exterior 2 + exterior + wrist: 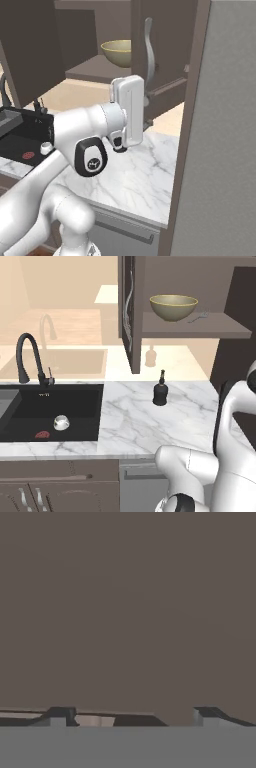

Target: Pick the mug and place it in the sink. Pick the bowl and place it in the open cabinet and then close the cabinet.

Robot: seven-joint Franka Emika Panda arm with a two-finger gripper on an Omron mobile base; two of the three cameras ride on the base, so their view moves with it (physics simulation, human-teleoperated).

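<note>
Mug (61, 422) lies in sink (20, 423); bowl (173, 307) shelved in cabinet (220, 326). Door (162, 50) closing pending; gripper (135, 716) released, empty, facing a brown panel.

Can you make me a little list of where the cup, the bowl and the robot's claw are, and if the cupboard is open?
mug: lying in the black sink, near the red drain
bowl: upright on the shelf inside the cabinet, a fork beside it
cabinet doors: open
claw: open, holding nothing, close in front of a brown panel
soap bottle: standing on the marble counter
left to do: close the cabinet
</note>
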